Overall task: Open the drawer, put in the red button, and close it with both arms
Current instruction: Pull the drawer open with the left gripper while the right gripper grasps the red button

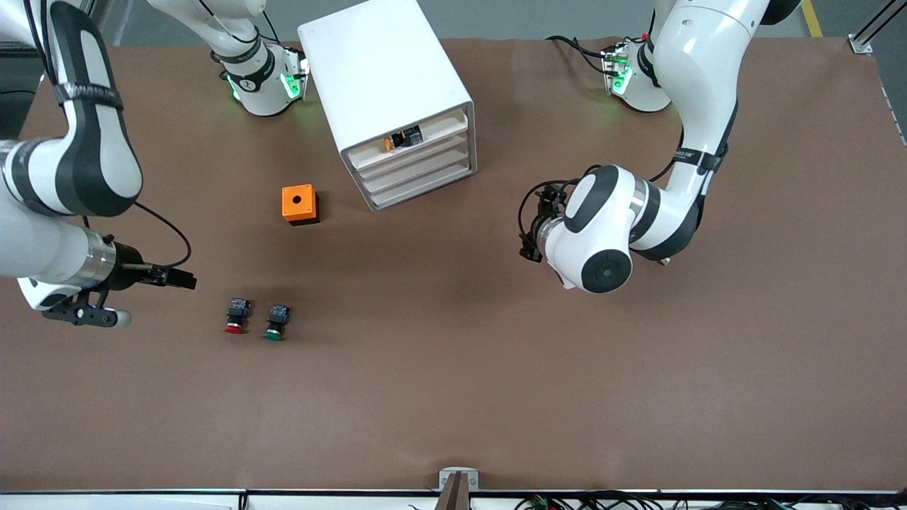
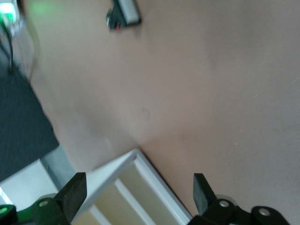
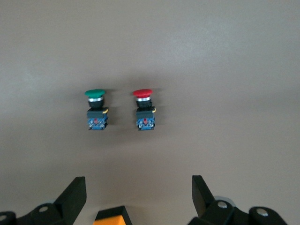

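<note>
You were at the very start: drawer step not begun, all four drawers looked pushed in. Going across the front view: right gripper (image 1: 152, 275) hung over the table at the right arm's end, jaws spread, nothing in them. Red button (image 1: 237, 316) lay on the table just beside the green button (image 1: 277, 322), apart, both nearer the front camera than the orange box (image 1: 300, 204). Cabinet (image 1: 397, 99) stood near the bases, drawers facing the front camera; small parts sat in the top slot. Left gripper (image 1: 530, 234) hung over the table beside the cabinet, jaws spread, empty. Your next move probably needed a drawer (image 1: 418, 161) pulled first. The green twin crowded the red one; pick needed care.
</note>
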